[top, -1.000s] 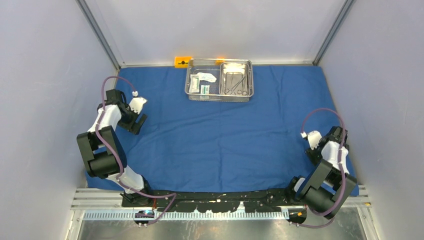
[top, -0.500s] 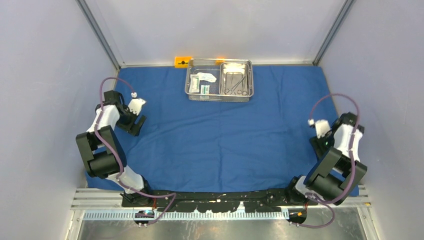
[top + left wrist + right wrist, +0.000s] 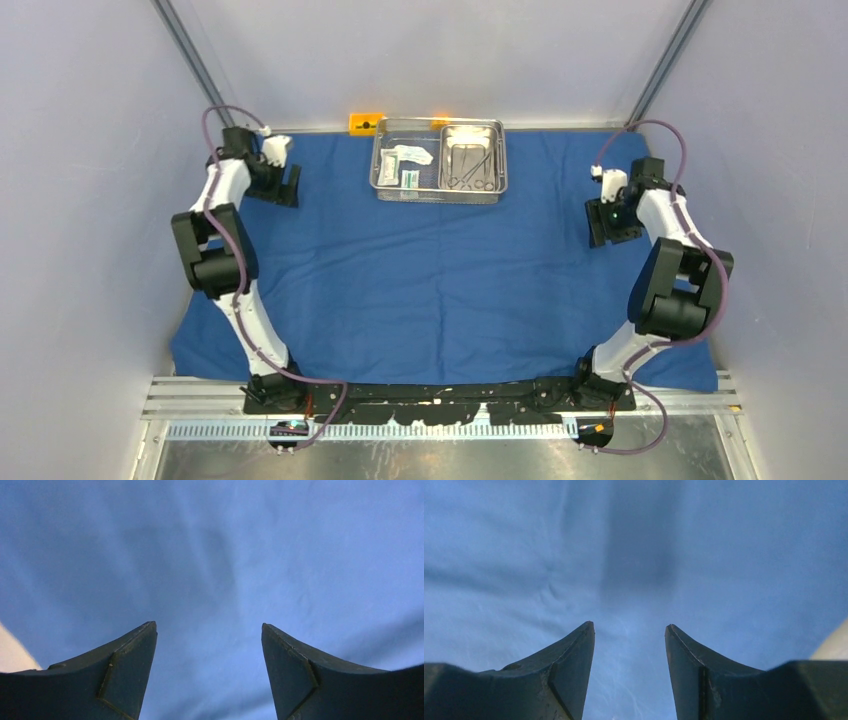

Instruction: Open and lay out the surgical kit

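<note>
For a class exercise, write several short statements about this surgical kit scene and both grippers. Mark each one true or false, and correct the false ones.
1. The blue cloth lies spread out flat. True.
2. The steel tray sits in the left part of the mesh basket. False: it sits in the right part, and the packets are on the left.
3. The left gripper pinches a fold of cloth. False: it is open, with nothing between its fingers.
4. The right gripper is open and empty. True.

no readable text, labels, numbers
</note>
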{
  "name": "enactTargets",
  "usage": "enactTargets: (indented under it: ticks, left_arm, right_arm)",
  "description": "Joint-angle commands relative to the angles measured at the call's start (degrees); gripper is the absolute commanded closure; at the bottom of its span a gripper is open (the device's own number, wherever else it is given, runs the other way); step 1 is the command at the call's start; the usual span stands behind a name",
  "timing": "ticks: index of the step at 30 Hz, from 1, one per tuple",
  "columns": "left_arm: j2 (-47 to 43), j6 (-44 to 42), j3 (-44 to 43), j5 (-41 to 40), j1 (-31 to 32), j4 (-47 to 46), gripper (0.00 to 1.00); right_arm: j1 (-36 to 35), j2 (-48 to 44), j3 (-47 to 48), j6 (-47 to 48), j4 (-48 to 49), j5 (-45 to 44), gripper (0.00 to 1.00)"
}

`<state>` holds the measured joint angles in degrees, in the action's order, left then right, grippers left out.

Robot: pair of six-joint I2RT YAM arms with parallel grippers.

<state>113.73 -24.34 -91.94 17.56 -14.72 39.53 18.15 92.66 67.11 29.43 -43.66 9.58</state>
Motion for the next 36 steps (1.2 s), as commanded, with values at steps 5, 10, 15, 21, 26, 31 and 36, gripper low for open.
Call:
enactTargets:
  ticks: [5, 10, 15, 21, 26, 31, 36]
  left_arm:
    - [14.8, 10.5, -21.0, -5.7, 10.7, -0.8, 0.22]
    - [23.7, 11.9, -33.2, -8.0, 12.8, 4.8, 0.22]
    - [29.0, 12.2, -38.3, -13.9, 13.3, 8.1, 0.25]
    - [33.7, 11.6, -41.0, -18.9, 13.3, 10.6, 0.27]
    - [37.2, 10.8, -45.6, -22.9, 13.4, 14.2, 0.29]
    - [41.3, 11.2, -52.6, -25.6, 13.4, 18.1, 0.31]
    - [44.8, 12.4, -58.2, -28.5, 13.3, 21.3, 0.35]
  right_arm:
    - [-12.2, 4.5, 8.7, -6.3, 3.1, 5.5, 0.41]
    - [-26.6, 5.9, 9.9, -6.2, 4.4, 8.3, 0.41]
    - [-38.6, 6.8, 6.6, -4.2, 6.4, 8.4, 0.42]
    - [-50.2, 8.2, 1.9, -2.6, 9.7, 7.2, 0.43]
    - [-56.8, 10.1, -1.2, -1.9, 11.2, 6.0, 0.43]
    - [-60.4, 11.6, -2.6, -0.6, 9.6, 3.4, 0.45]
    - [-61.9, 13.0, -3.0, 0.8, 3.4, 1.9, 0.47]
